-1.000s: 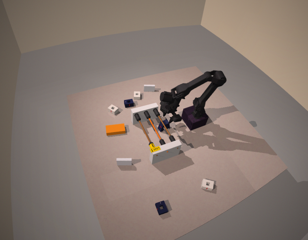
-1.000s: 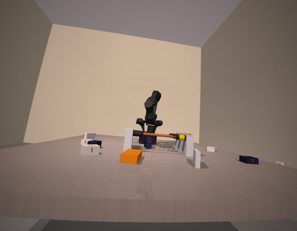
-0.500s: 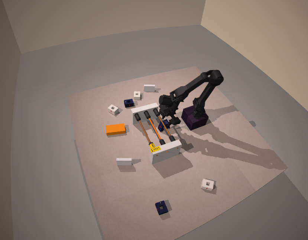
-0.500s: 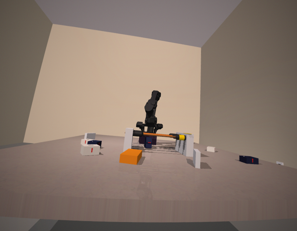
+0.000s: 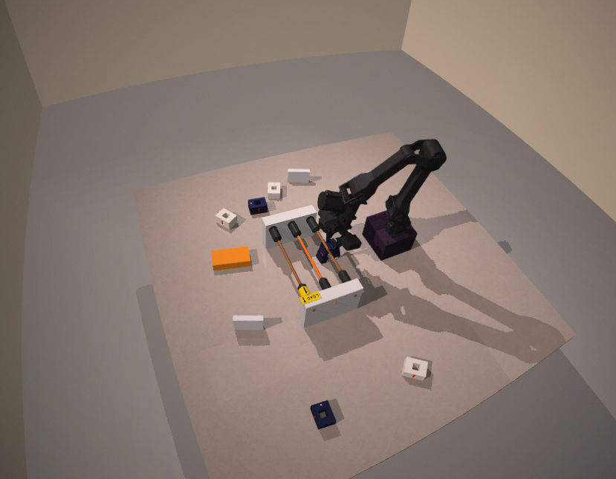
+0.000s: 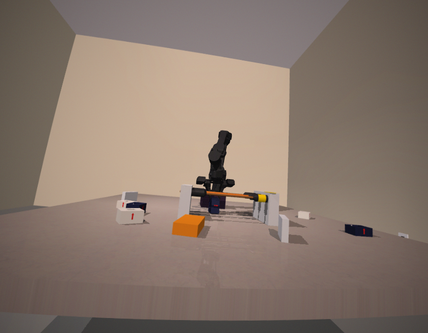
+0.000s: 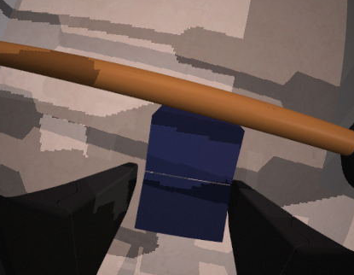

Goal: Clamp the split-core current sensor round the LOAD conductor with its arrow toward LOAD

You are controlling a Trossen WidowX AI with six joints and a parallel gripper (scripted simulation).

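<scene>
The dark blue sensor [image 5: 322,255] [image 6: 214,206] [image 7: 189,152] stands on the table behind the copper conductor nearest the arm base [image 5: 331,256] [image 7: 206,98], partly under it in the wrist view. A red mark shows on its front; its jaw opening is hidden. My gripper [image 5: 335,243] [image 6: 215,193] [image 7: 183,182] points down with its fingers either side of the sensor. The right finger is against or very near its side; a narrow gap shows at the left finger. The LOAD conductor [image 5: 290,264] is the farthest from the arm base, with a yellow band [image 6: 262,197] and LOAD label [image 5: 310,298].
An orange conductor [image 5: 310,257] runs between the copper ones. White end walls [image 5: 331,309] [image 6: 184,203] hold the conductors. An orange block [image 5: 231,258] [image 6: 188,225], grey upright plates [image 5: 248,322] [image 5: 299,175] and several white and blue closed blocks stand around the rack.
</scene>
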